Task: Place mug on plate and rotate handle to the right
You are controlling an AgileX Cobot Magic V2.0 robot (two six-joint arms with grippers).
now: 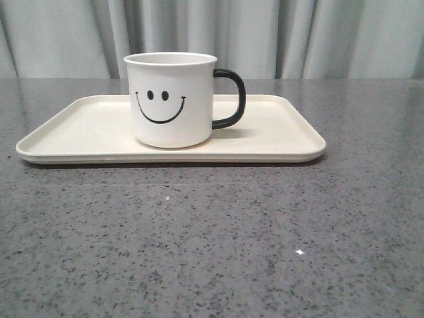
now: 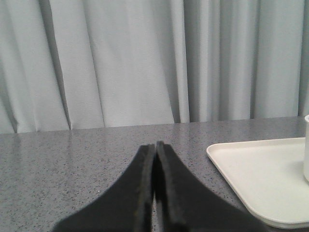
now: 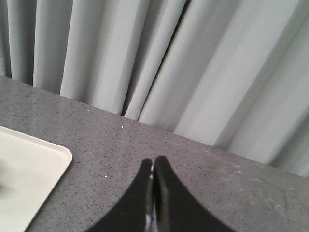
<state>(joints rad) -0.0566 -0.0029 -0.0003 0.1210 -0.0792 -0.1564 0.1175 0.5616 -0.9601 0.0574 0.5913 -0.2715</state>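
The white mug [image 1: 171, 99] with a black smiley face stands upright on the cream plate [image 1: 73, 132], near the plate's middle. Its black handle [image 1: 231, 98] points right. Neither gripper shows in the front view. In the left wrist view my left gripper [image 2: 155, 145] is shut and empty over the grey table, to the left of the plate [image 2: 260, 174]; a sliver of the mug [image 2: 306, 150] shows at the frame edge. In the right wrist view my right gripper [image 3: 153, 160] is shut and empty, to the right of the plate's corner [image 3: 29, 169].
The grey speckled table [image 1: 212, 238] stretches in front of the plate. A grey pleated curtain [image 1: 298, 33] hangs behind the table's far edge.
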